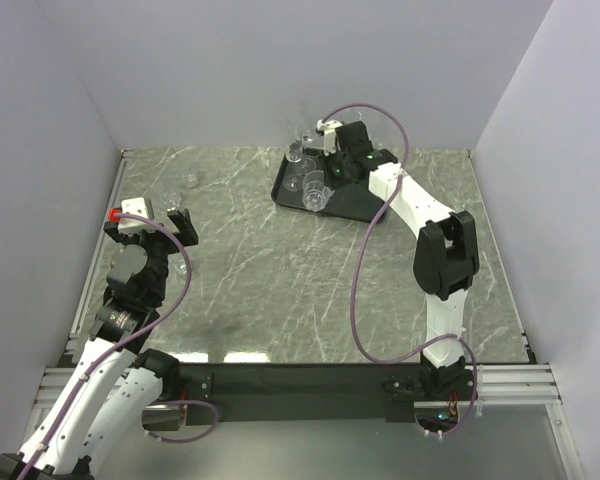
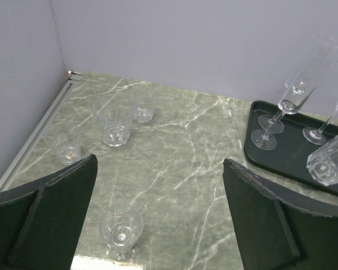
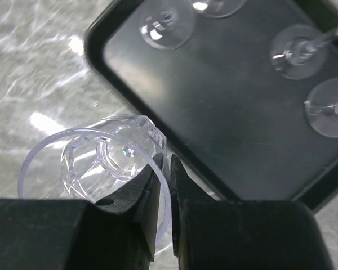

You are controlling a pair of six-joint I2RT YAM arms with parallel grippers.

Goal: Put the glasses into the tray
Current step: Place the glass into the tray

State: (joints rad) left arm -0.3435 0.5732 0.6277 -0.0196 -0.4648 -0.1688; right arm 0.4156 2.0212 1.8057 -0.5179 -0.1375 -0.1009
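Observation:
The black tray (image 1: pixel 357 207) lies at the back right with stemmed flutes (image 2: pixel 296 93) standing in it; their round feet (image 3: pixel 296 53) show in the right wrist view. My right gripper (image 3: pixel 169 169) is shut on the rim of a clear faceted tumbler (image 3: pixel 107 163), one finger inside and one outside. It holds the tumbler above the tray's (image 3: pixel 214 112) near-left edge. My left gripper (image 2: pixel 160 197) hangs open over the table at the left. A small stemmed glass (image 2: pixel 121 228) stands on the table well below its open fingers (image 2: pixel 62 208). Three tumblers (image 2: pixel 114 121) stand farther back.
White walls close in the table at the back and both sides, with a metal rail (image 2: pixel 39 132) along the left edge. A purple cable (image 1: pixel 360 280) loops from the right arm over the marble table top (image 1: pixel 280 280).

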